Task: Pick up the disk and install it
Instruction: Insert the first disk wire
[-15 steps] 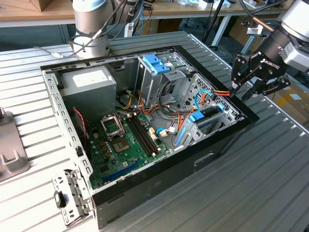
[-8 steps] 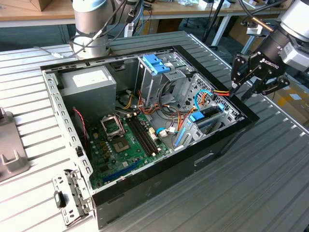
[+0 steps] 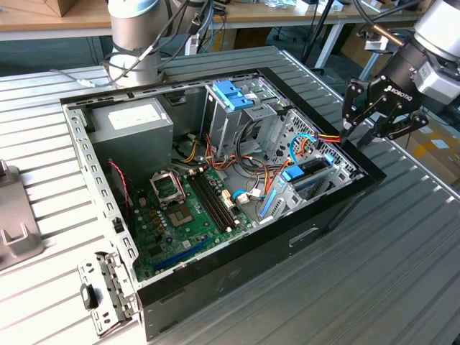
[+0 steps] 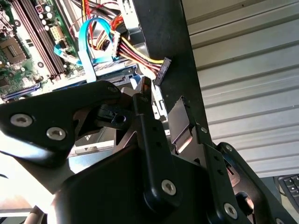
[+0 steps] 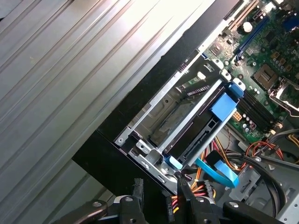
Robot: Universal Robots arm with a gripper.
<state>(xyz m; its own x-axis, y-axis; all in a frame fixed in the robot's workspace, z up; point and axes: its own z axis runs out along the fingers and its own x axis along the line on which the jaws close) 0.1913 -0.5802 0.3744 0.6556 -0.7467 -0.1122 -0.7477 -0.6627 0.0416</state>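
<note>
- The pincer (image 3: 374,128) hangs just outside the corner of the open case (image 3: 237,251), above the ribbed worktop (image 3: 388,280).
- Its fingers are spread and nothing sits between them, so it is empty.
- The disk (image 3: 310,175) is not in its grip. It looks to be lying in the low bay inside the case, close under the black wall. From where I stand the label is hidden, so I go by the dark slab and its blue rails.
- From the pincer, the disk is below and inward, over the case wall, toward the exterior view's left. It is near but not touching.
- In the first wrist view the disk (image 5: 196,140) runs lengthwise along the black wall, with one short end towards the pincer and a blue tab (image 5: 224,105) at the far end.
- A bundle of coloured cables (image 3: 327,136) lies between the pincer and the disk, and its plug end shows close to the fingers (image 4: 149,116) in the second wrist view.
- Farther from the pincer, past the disk, are the board (image 3: 187,208) and the upright cage (image 3: 233,97).
</note>
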